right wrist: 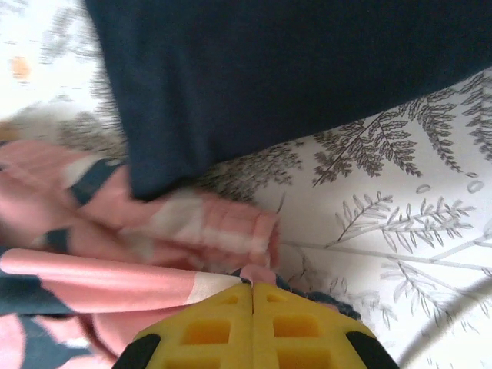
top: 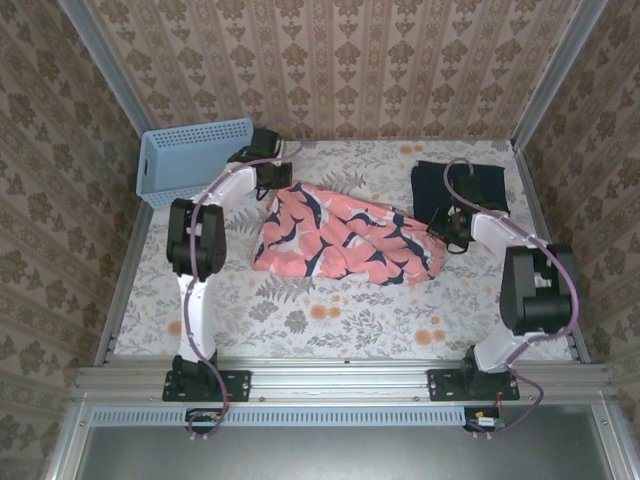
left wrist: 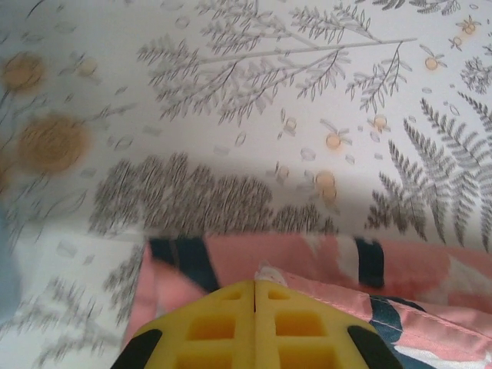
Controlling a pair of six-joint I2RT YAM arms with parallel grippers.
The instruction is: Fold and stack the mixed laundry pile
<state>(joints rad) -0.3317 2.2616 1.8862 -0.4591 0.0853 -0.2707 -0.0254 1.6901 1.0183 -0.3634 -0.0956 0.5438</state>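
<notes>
The coral-pink garment (top: pixel 340 240) with navy and white print lies spread across the middle of the table. My left gripper (top: pixel 274 192) is at its back left corner. In the left wrist view the yellow fingers (left wrist: pixel 223 323) are pressed together, with a bit of the garment's hem (left wrist: pixel 307 261) pinched at the tip of the left gripper (left wrist: pixel 254 283). My right gripper (top: pixel 441 234) is at the garment's right end, and in the right wrist view the right gripper (right wrist: pixel 252 286) is shut on a pink fold (right wrist: pixel 192 231). The plain navy garment (top: pixel 478 185) lies flat at the back right, just beyond that gripper (right wrist: pixel 269 77).
A light blue perforated basket (top: pixel 190 160) stands tilted at the back left corner, close behind the left arm. Patterned walls close in the table (top: pixel 330 310) on three sides. The floral cloth in front of the pink garment is bare.
</notes>
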